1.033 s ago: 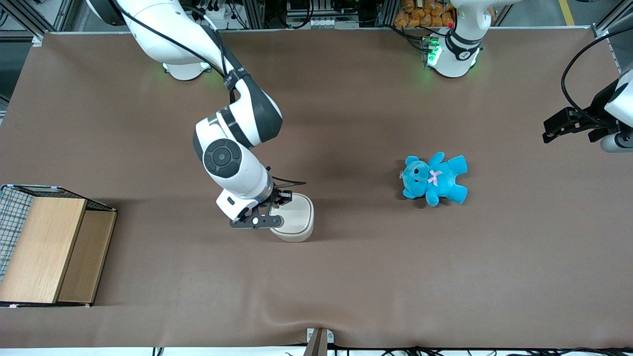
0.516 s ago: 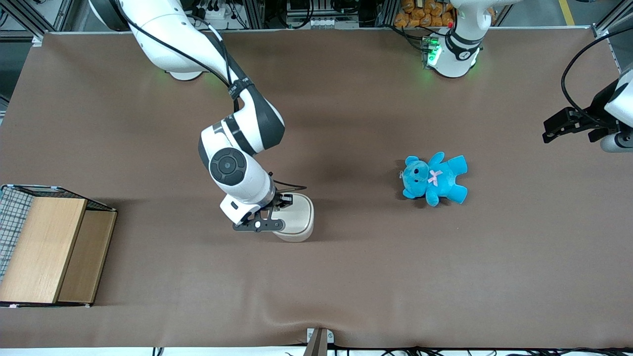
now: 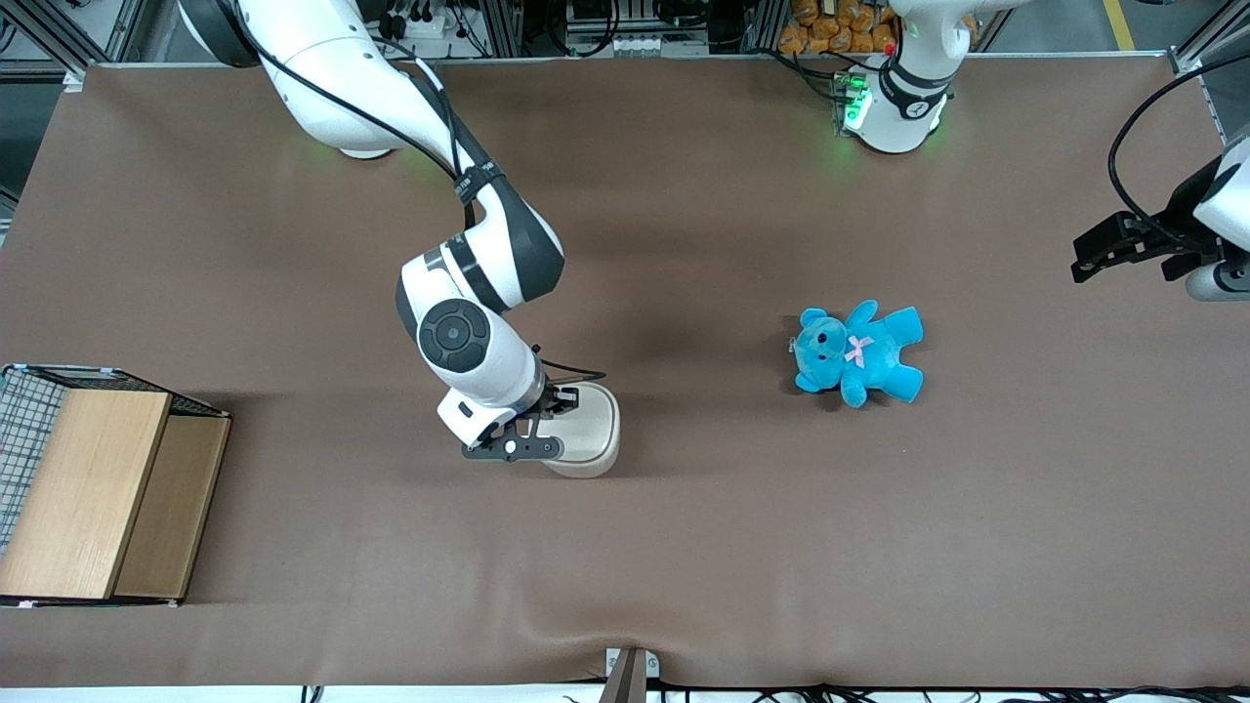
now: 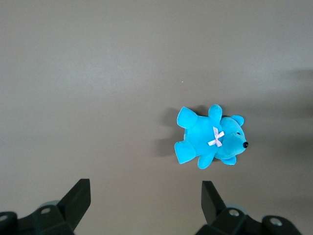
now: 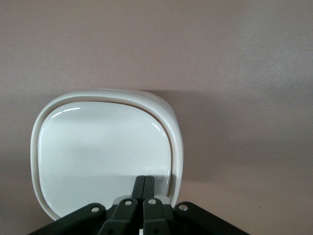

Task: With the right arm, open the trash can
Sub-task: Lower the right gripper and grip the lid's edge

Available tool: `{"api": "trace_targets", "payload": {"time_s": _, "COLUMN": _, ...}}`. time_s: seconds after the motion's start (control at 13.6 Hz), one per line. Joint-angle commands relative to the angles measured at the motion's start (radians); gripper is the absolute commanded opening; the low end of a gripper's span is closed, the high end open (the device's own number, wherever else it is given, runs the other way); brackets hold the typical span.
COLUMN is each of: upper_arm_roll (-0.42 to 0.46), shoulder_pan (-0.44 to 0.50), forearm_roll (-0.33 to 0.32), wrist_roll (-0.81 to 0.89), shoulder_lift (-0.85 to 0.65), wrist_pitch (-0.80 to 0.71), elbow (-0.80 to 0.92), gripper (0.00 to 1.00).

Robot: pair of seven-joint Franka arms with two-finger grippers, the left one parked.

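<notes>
The trash can (image 3: 592,436) is a small cream-white rounded-square tub standing on the brown table, its flat lid (image 5: 102,147) lying down closed. My right arm (image 3: 459,337) reaches over it from the working arm's end. The black gripper (image 3: 563,399) is shut, with nothing between its fingers. In the right wrist view the joined fingertips (image 5: 145,181) sit over the lid just inside its rim. Whether they touch the lid I cannot tell.
A blue teddy (image 3: 859,351) lies on the table toward the parked arm's end, also in the left wrist view (image 4: 210,139). A wooden box with a wire-mesh side (image 3: 98,488) stands at the working arm's end of the table.
The right arm's wrist and gripper have moved down a little over the trash can. The trash can and its lid have not moved.
</notes>
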Motion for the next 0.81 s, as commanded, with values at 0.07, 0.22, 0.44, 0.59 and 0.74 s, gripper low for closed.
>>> {"api": "trace_targets", "payload": {"time_s": 0.07, "upper_arm_roll": 0.001, "shoulder_pan": -0.005, "forearm_roll": -0.014, "wrist_roll": 0.017, "shoulder_lift": 0.075, "wrist_pitch": 0.034, "elbow": 0.019, "gripper": 0.00}}
{"api": "trace_targets", "payload": {"time_s": 0.22, "upper_arm_roll": 0.001, "shoulder_pan": -0.008, "forearm_roll": -0.014, "wrist_roll": 0.017, "shoulder_lift": 0.084, "wrist_pitch": 0.046, "elbow": 0.017, "gripper": 0.00}}
{"api": "trace_targets", "payload": {"time_s": 0.44, "upper_arm_roll": 0.002, "shoulder_pan": -0.008, "forearm_roll": -0.012, "wrist_roll": 0.017, "shoulder_lift": 0.091, "wrist_pitch": 0.048, "elbow": 0.017, "gripper": 0.00}}
{"api": "trace_targets", "payload": {"time_s": 0.59, "upper_arm_roll": 0.001, "shoulder_pan": -0.008, "forearm_roll": -0.012, "wrist_roll": 0.017, "shoulder_lift": 0.104, "wrist_pitch": 0.048, "elbow": 0.017, "gripper": 0.00}}
{"api": "trace_targets", "payload": {"time_s": 0.74, "upper_arm_roll": 0.002, "shoulder_pan": -0.010, "forearm_roll": -0.012, "wrist_roll": 0.017, "shoulder_lift": 0.111, "wrist_pitch": 0.045, "elbow": 0.021, "gripper": 0.00}}
